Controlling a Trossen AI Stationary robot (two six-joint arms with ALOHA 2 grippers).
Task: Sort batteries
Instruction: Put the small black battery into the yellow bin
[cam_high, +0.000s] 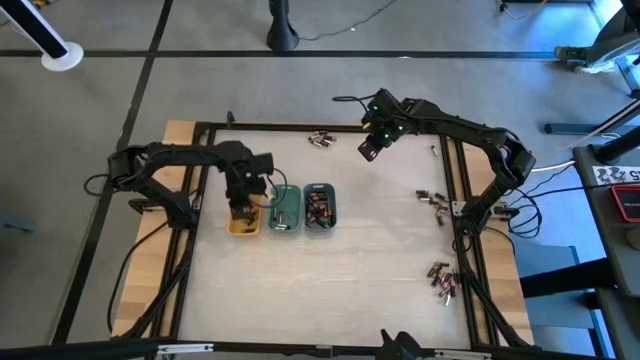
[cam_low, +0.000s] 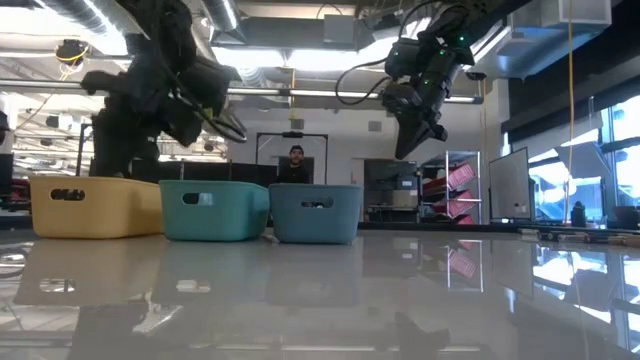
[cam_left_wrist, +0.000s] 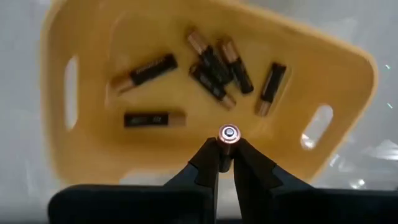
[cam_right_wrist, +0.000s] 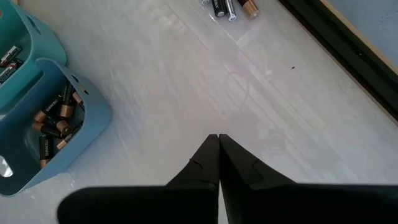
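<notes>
Left wrist view | left gripper (cam_left_wrist: 227, 154) pinching one battery (cam_left_wrist: 228, 134) end-on above yellow tray (cam_left_wrist: 348, 68) | we judge it small, rigid, slippery; grip mid-barrel | right gripper (cam_right_wrist: 218, 138) pressed together, empty, above table (cam_right_wrist: 186, 81).

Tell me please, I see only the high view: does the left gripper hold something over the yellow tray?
Observer: Yes. The left gripper pinches one battery end-on between its fingertips, above the yellow tray.
Operator: Is that tray empty?
Observer: No, about six batteries already lie loose in it.
Operator: And the right gripper?
Observer: The right gripper is shut with nothing in it, raised above bare table, with the grey-blue tray of batteries off to one side.
</notes>
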